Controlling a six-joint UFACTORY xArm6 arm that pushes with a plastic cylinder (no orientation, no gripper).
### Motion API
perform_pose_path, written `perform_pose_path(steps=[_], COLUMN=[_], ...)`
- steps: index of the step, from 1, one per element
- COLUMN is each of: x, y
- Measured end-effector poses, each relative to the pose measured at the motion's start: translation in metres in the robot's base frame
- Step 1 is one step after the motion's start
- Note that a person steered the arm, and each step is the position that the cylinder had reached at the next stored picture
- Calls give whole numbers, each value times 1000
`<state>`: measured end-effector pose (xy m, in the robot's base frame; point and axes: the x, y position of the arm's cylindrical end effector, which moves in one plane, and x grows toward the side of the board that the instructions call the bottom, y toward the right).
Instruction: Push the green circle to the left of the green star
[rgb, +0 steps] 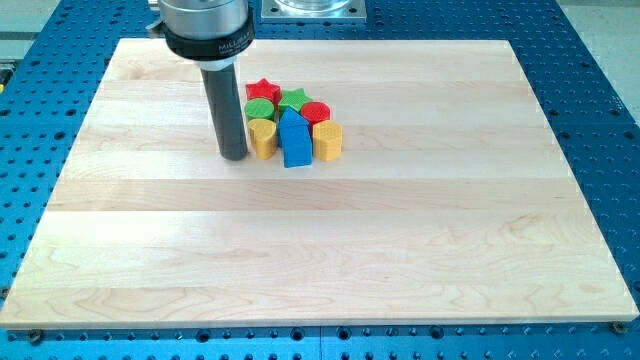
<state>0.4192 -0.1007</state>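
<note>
The arm had no jaws, so no open/closed state applied; it ended in a dark rod w/ my tip (233, 157) resting on the desk (320, 250), a pale wooden board over a blue perforated base (600, 120); the rod hung from a black-and-silver collar (203, 25) at the view's top.

All blocks sat in one tight cluster just to the view's right of the rod, in the board's upper-middle area; my tip stood just beside the yellow heart-like block (262, 137), at its view-left side, w/ contact not clear.

The green circle (261, 109) lay directly above that yellow block in the view, close to the rod's shaft on the view's right; the red star (263, 90) was at the cluster's top-left, touching or nearly touching the green circle; the green star (294, 99) sat to the view's right of the green circle, approx. adjacent; a red circle (316, 112) lay to the right of the green star; the blue block (294, 140), house- or arrow-like, stood in the cluster's middle-bottom, betw. the yellow heart-like block and a second yellow block (328, 140) at the right, shape unclear.
</note>
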Motion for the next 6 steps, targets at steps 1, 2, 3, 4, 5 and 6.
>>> perform_pose_path(steps=[1,2,3,4,5,6], x=[0,-9,-18,-18,-41,-53], y=[34,62,52,6,26,48])
